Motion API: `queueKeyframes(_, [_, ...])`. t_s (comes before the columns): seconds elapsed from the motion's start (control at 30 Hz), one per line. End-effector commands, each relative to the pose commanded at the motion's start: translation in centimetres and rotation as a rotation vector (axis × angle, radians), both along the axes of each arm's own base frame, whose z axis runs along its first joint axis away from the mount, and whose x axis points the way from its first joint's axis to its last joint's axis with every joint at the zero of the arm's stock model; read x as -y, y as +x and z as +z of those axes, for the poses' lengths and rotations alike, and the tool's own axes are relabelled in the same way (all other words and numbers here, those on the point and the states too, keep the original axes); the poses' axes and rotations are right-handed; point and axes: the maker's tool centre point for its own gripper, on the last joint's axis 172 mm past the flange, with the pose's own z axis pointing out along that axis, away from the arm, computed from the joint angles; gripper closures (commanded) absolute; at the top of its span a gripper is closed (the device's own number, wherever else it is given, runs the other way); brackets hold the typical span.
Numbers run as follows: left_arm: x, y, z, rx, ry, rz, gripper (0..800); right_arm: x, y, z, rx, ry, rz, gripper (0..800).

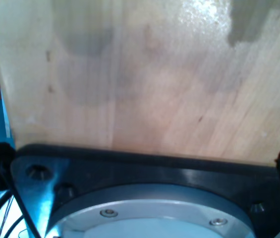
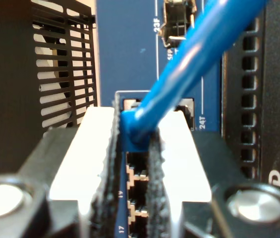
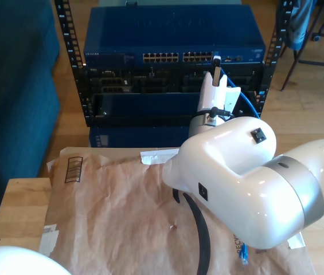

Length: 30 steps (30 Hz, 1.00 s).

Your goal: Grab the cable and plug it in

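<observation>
My second gripper (image 2: pixel 136 136) is shut on the blue boot of the cable's plug (image 2: pixel 130 130), held between its black pads (image 2: pixel 155 168). The plug's tip sits at the mouth of a port by the "24T" mark (image 2: pixel 202 122); how deep it sits I cannot tell. From the boot the blue cable (image 2: pixel 199 54) runs up and away. In the exterior view this gripper (image 3: pixel 217 70) is against the port row of the blue switch (image 3: pixel 173 34). The cable (image 3: pixel 249 106) loops down at the exterior view's right, and its other end (image 3: pixel 243 254) lies on brown paper.
The rack (image 3: pixel 173 86) holds darker units below the switch. Brown paper (image 3: pixel 121 206) covers the wooden table (image 3: pixel 21 206). A white arm (image 3: pixel 248 183) takes up the exterior view's lower right; another arm's shell (image 3: pixel 7 262) shows at its lower left. The first wrist view shows wood (image 1: pixel 144 79) and a black base plate (image 1: pixel 179 171).
</observation>
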Motion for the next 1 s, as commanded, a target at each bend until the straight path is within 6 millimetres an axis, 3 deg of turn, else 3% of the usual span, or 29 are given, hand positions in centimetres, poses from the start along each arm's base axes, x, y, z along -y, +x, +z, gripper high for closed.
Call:
queueKeyframes(0.5, [0.0, 0.0, 0.0, 0.000, 0.000, -0.002, 0, 0.0, 0.2, 0.3, 0.009, 0.022, 0.003, 794])
queueKeyframes(0.6, [0.0, 0.0, 0.0, 0.000, 0.000, 0.000, 0, 0.1, 0.1, 0.3, 0.011, 0.032, 0.005, 654])
queueKeyframes(0.7, [0.0, 0.0, 0.0, 0.000, 0.000, 0.000, 0, 0.0, 0.0, 0.4, 0.010, 0.033, 0.008, 578])
queueKeyframes(1.0, [0.0, 0.0, 0.0, 0.000, 0.000, 0.000, 0, -0.6, -1.5, 1.3, -0.015, 0.030, 0.025, 514])
